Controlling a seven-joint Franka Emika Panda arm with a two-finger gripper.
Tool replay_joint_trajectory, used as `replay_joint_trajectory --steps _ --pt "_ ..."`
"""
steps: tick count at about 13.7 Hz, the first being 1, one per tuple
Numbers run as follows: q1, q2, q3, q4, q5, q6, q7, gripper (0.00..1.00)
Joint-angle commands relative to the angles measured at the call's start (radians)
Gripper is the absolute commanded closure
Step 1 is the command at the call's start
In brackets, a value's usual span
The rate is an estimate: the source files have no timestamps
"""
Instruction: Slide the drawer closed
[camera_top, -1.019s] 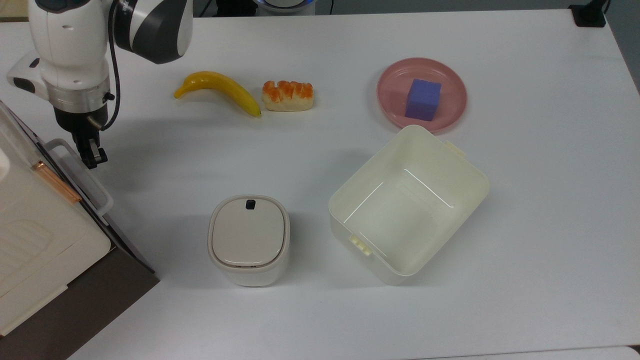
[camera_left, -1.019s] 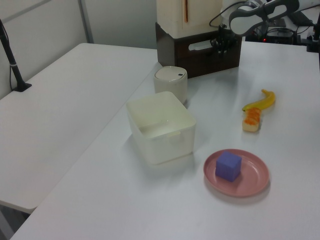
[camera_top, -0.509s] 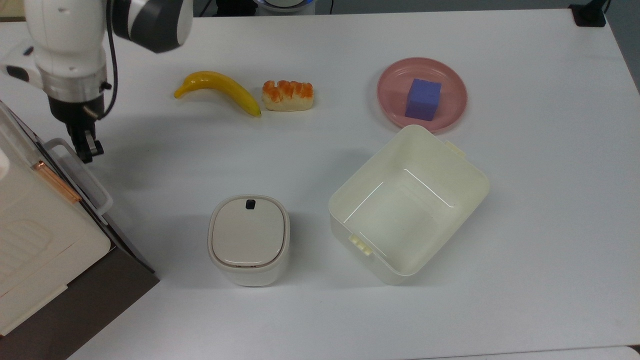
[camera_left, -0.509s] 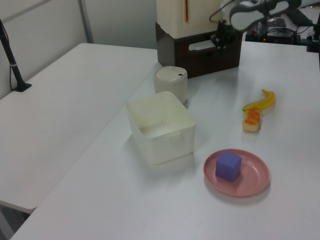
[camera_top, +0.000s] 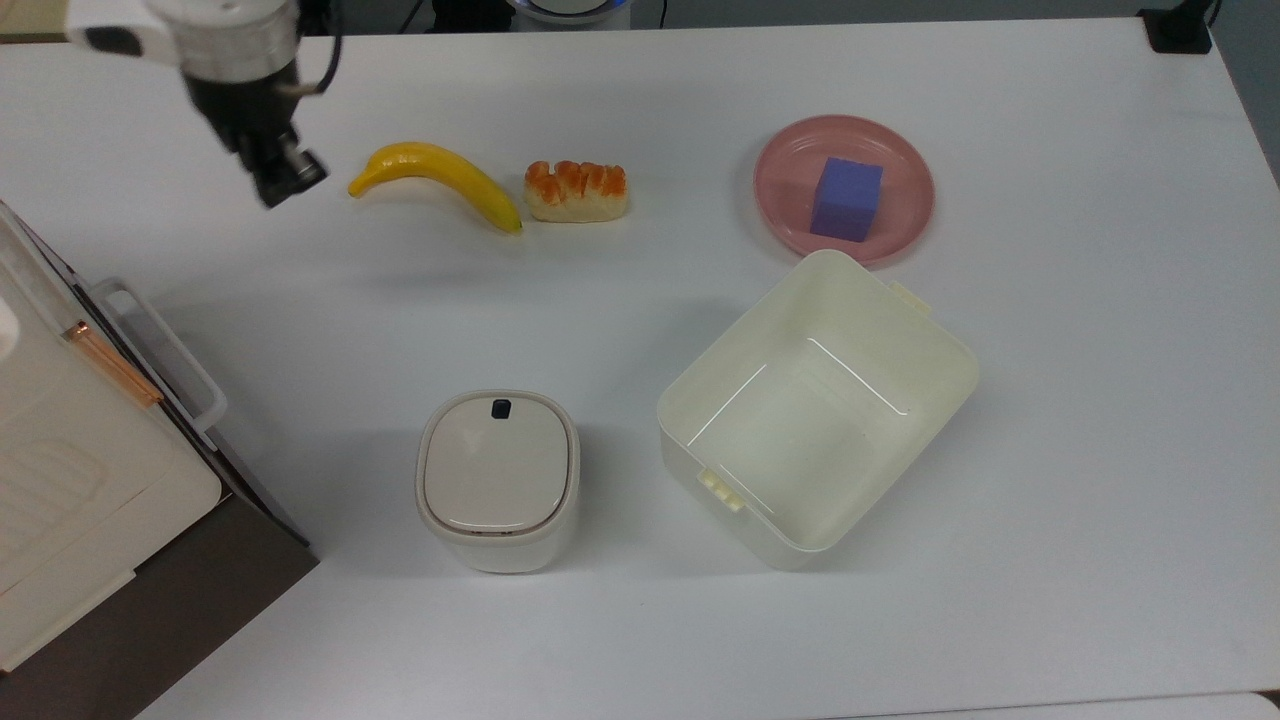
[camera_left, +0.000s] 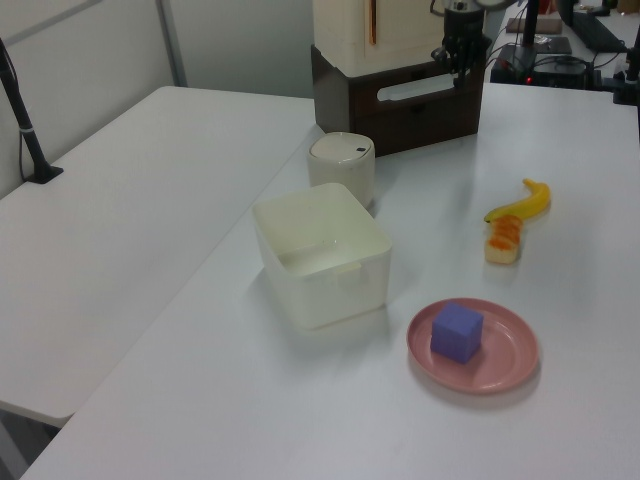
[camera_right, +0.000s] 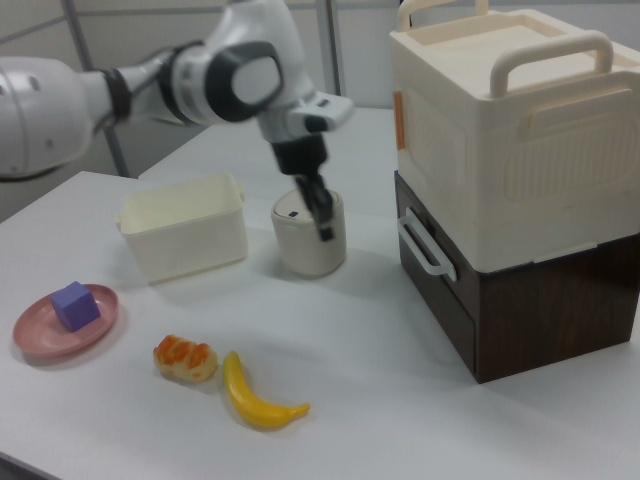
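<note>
Facing table centre, drawer (camera_right: 436, 262) handle horizontal.

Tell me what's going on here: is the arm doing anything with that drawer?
Not at this moment. The gripper hangs in the air near the banana, apart from the drawer and holding nothing. In the right view the drawer's dark front sits flush with the brown cabinet, its white handle sticking out, so it looks closed. The other things on the table lie untouched.
</note>
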Motion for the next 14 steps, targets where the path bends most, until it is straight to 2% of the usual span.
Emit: replay_joint_trajectory --steps 1,4,7,12,14 --pt "0.004 -0.110 0.051 -0.029 0.080 -0.169 -0.125 1.00" --pt "0.011 -0.153 0.099 -0.029 0.121 -0.269 -0.170 1.00" --pt "0.057 -0.173 0.108 -0.027 0.136 -0.351 -0.285 1.00" --pt "0.064 -0.207 0.133 -0.027 0.153 -0.359 -0.458 1.00" --pt "0.064 -0.207 0.131 -0.027 0.185 -0.321 -0.458 1.00"
